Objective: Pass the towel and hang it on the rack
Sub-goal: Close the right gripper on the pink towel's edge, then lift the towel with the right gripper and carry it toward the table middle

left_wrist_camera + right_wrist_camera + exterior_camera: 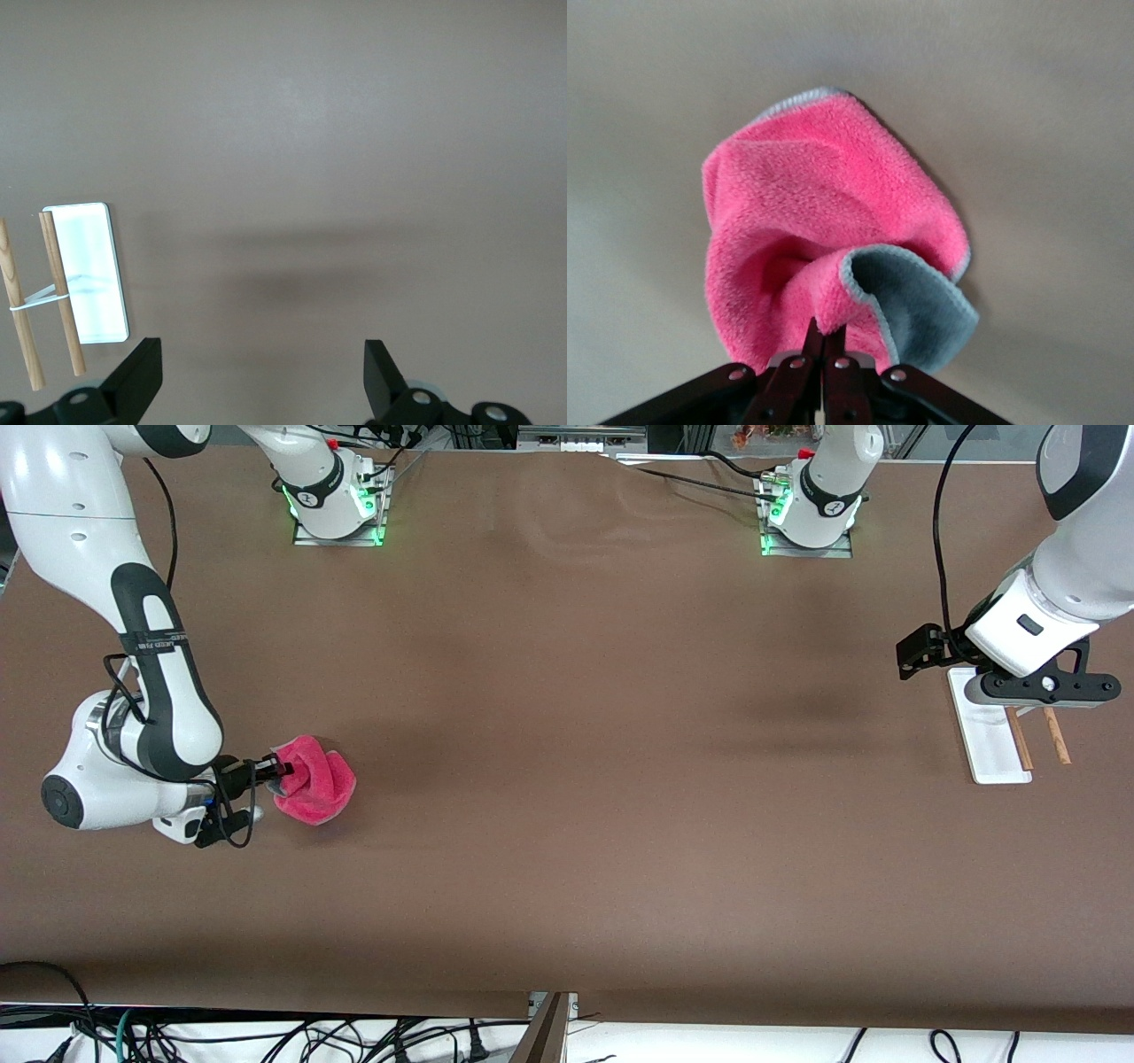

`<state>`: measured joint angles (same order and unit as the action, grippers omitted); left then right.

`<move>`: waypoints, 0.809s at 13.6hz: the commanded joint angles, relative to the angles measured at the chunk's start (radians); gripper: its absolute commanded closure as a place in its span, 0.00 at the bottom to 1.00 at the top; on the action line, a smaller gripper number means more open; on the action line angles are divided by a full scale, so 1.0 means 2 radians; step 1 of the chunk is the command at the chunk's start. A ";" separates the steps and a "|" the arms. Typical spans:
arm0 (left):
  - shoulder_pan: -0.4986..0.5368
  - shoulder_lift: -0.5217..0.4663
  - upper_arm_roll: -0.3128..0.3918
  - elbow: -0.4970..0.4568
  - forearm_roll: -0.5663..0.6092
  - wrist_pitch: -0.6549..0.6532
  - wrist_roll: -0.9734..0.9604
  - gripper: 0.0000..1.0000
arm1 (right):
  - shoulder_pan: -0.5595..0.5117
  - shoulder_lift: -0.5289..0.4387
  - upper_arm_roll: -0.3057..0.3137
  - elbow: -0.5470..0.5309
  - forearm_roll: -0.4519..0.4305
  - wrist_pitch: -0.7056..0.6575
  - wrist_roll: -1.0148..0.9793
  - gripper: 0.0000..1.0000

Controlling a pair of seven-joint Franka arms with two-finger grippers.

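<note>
Towel [317,781] hangs bunched from my right gripper [277,767] over the brown table [567,779], toward the right arm's end. Its pink side is crumpled outward and a grey corner of the underside curls over. My right fingers are pinched tight together on a fold of it. My left gripper [262,376] hovers with its fingers spread wide and nothing between them, high above the rack [990,740], whose white base and two wooden rods sit at the left arm's end.
</note>
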<state>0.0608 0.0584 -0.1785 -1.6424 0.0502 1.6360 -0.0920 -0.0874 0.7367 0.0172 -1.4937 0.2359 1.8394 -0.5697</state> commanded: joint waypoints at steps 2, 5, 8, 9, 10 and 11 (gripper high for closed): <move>0.002 0.005 -0.003 0.014 0.002 -0.012 -0.005 0.00 | 0.001 -0.025 0.003 0.027 0.009 -0.031 -0.003 1.00; 0.002 0.005 -0.003 0.014 0.002 -0.012 -0.005 0.00 | 0.002 -0.032 0.004 0.066 0.008 -0.067 0.003 1.00; 0.002 0.005 -0.003 0.015 0.002 -0.011 -0.005 0.00 | 0.027 -0.038 0.002 0.122 -0.027 -0.112 0.011 1.00; 0.002 0.005 -0.002 0.015 0.001 -0.011 -0.005 0.00 | 0.032 -0.039 0.002 0.134 -0.037 -0.122 0.023 1.00; 0.002 0.005 -0.002 0.015 0.001 -0.011 -0.005 0.00 | 0.038 -0.046 0.002 0.143 -0.037 -0.133 0.042 1.00; 0.002 0.005 -0.002 0.015 0.001 -0.011 -0.005 0.00 | 0.047 -0.052 0.003 0.150 -0.038 -0.139 0.060 1.00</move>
<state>0.0608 0.0583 -0.1785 -1.6421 0.0503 1.6356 -0.0921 -0.0188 0.6504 0.0234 -1.2320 0.1813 1.6038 -0.5060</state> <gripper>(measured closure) 0.000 0.982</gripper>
